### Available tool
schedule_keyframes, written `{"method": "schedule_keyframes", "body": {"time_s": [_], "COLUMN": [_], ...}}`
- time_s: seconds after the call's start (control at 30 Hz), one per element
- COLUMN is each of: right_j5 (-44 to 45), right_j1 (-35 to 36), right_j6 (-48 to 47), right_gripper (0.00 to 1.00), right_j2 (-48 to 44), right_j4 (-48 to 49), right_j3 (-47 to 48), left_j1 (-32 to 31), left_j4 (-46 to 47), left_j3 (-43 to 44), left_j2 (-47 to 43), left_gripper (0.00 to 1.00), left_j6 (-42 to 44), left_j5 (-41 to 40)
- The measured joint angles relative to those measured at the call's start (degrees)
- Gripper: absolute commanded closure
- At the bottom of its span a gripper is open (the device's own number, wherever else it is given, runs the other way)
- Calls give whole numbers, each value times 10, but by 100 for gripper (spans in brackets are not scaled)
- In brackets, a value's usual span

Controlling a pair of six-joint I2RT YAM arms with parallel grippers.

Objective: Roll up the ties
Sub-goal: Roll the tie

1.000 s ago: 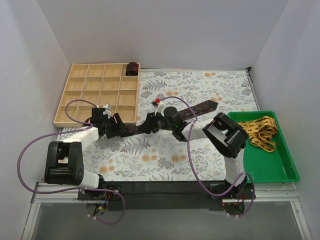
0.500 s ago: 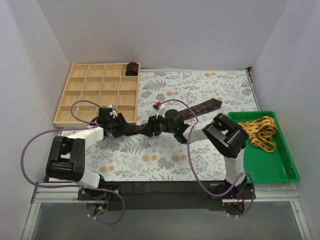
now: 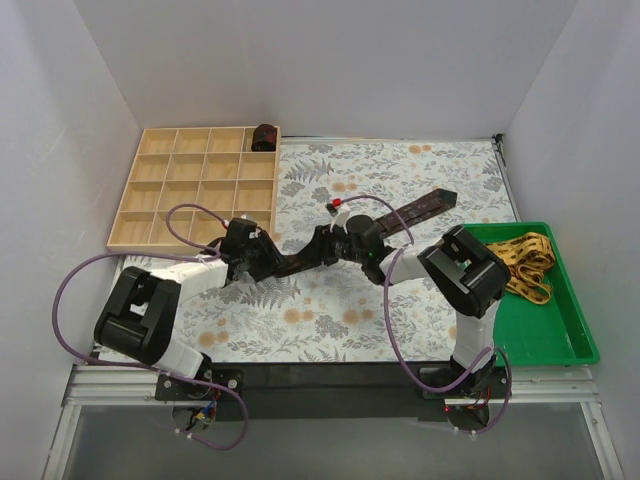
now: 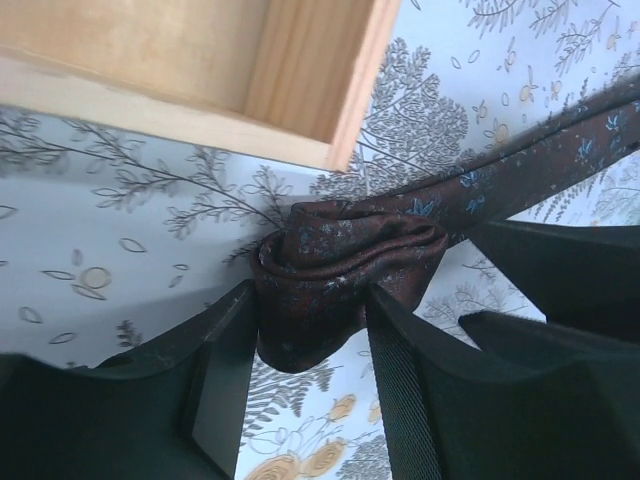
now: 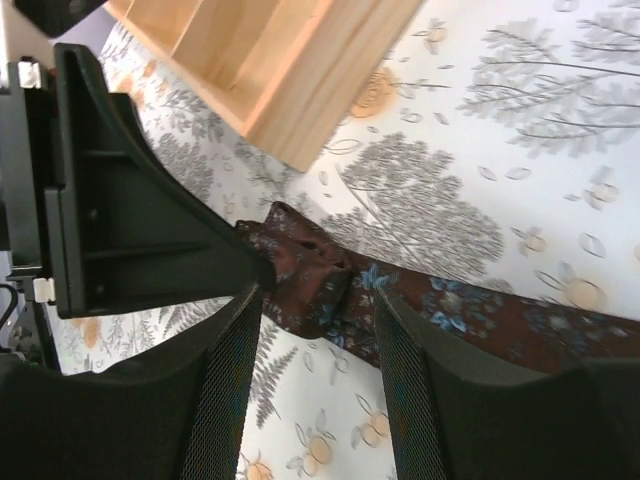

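Note:
A dark maroon tie (image 3: 405,213) lies slanted across the floral cloth, its pointed tip at the far right. Its near end is wound into a small roll (image 4: 340,265). My left gripper (image 4: 312,335) is part open around that roll, one finger on each side. My right gripper (image 5: 320,300) stands open just right of it, its fingers (image 5: 232,390) astride the flat tie beside the roll (image 5: 305,280), with cloth showing between them. From above, the left gripper (image 3: 257,259) and right gripper (image 3: 318,249) sit close together. A yellow patterned tie (image 3: 520,262) lies in the green tray.
A wooden compartment box (image 3: 190,185) stands at the back left, its corner (image 4: 330,120) just beyond the roll; one far compartment holds a rolled dark tie (image 3: 265,135). The green tray (image 3: 560,345) sits at the right edge. Purple cables loop off both arms.
The left gripper is now opening around the rolled end. Both grippers and the tie have shifted to the right, and the tie's tip now lies farther right.

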Motion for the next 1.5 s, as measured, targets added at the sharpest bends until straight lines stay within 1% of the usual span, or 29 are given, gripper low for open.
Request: {"method": "schedule_keyframes", "body": {"time_s": [0.03,0.13,0.17,0.23,0.27,0.33,0.4,0.47,0.53,0.63,0.7,0.73,0.8,0.93,1.07,1.17,1.2,1.27,1.3,1.37,1.43,1.5], "right_j5": [2,4,2,-3,-5,-10,-17,-24,-32,-39,-40,-41,-42,-41,-36,-33,-32,-31,-30,-30,-30,-30], "right_j1": [-6,-28,-36,-49,-55,-61,-62,-61,-61,-61,-61,-61,-62,-64,-66,-68,-69,-71,-72,-74,-76,-78], "right_j6": [-2,-14,-20,-36,-45,-67,-91,-115,-137,-166,-181,-186,-195,-207,-213,-218,-219,-221,-221,-222,-223,-222], "right_gripper": [53,53,53,53,53,52,52,51,50,46,43,38,32,25,23,23,23,23,23,23,23,23], "right_j2": [-6,-34,-45,-66,-78,-101,-126,-150,-176,-210,-233,-245,-264,-292,-314,-330,-335,-342,-344,-347,-348,-349], "right_j4": [-2,-10,-16,-28,-37,-58,-88,-116,-144,-186,-205,-216,-231,-258,-277,-287,-288,-291,-291,-291,-291,-292], "right_j3": [-7,-36,-44,-54,-58,-61,-61,-62,-63,-65,-74,-80,-91,-108,-122,-132,-135,-140,-141,-144,-145,-146], "left_j1": [-7,-26,-32,-39,-42,-45,-45,-45,-44,-45,-49,-52,-63,-85,-105,-118,-121,-125,-126,-127,-128,-128], "left_j4": [3,8,7,1,-5,-22,-44,-68,-92,-116,-121,-122,-127,-138,-155,-175,-182,-191,-194,-203,-209,-217], "left_j3": [0,12,17,26,29,33,35,40,59,109,133,140,150,163,175,193,202,214,218,224,230,233], "left_j2": [2,9,13,14,12,4,-14,-34,-49,-51,-51,-51,-49,-14,35,75,90,115,125,142,145,145], "left_gripper": [51,45,40,35,30,26,25,18,18,17,17,18,18,18,20,26,30,32,38,44,57,57], "left_j6": [-7,-24,-24,-17,-9,22,68,121,196,315,383,413,471,564,633,672,682,697,704,710,714,716], "left_j5": [-2,-8,-10,-14,-19,-29,-48,-62,-65,-55,-46,-44,-39,-22,-9,-10,-12,-14,-16,-19,-22,-23]}}
